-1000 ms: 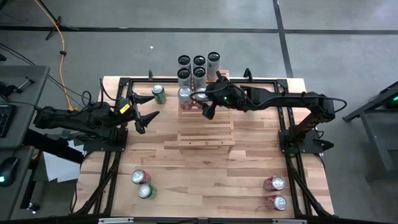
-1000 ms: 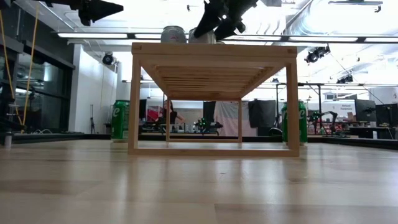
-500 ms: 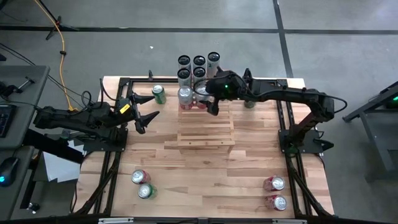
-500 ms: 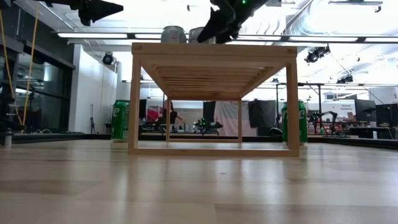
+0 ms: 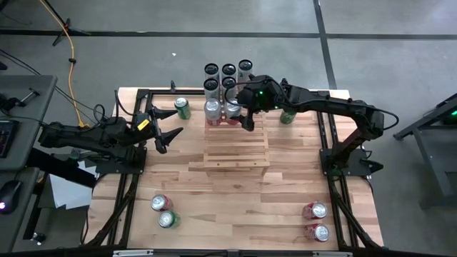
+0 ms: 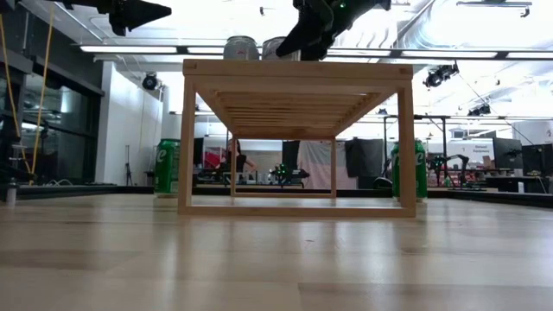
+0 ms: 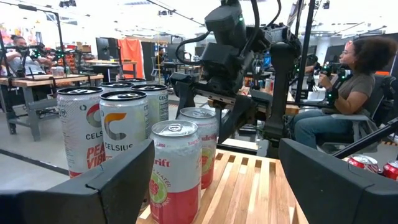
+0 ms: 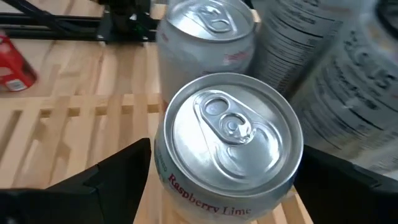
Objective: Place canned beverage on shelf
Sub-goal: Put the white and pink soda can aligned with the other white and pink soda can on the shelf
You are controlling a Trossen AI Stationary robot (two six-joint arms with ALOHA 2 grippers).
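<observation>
The pale slatted shelf (image 5: 235, 153) stands mid-table. Two pink-and-white cans stand upright on its far step, one (image 5: 212, 111) to the left of the other (image 5: 232, 110). My right gripper (image 5: 247, 123) hovers open just right of and above the right-hand can (image 8: 230, 137). Its fingers (image 8: 118, 174) stand on either side of that can's top without touching it. In the low view this gripper (image 6: 304, 43) hangs above the shelf's top (image 6: 294, 69). My left gripper (image 5: 170, 137) waits open, raised, left of the shelf.
Several tall cans (image 5: 228, 75) stand in a cluster on the shelf's far part. Green cans stand on the table left (image 5: 183, 108) and right (image 5: 288, 116) of it. Red cans stand near the front corners (image 5: 163, 210) (image 5: 315, 221). A seated person (image 7: 348, 81) is beyond the table.
My right arm has swung toward the table's far edge and its wrist has rolled. The gripper has drawn a little toward the right edge, uncovering the right-hand can, which stands still on the shelf. Its fingers stay open.
</observation>
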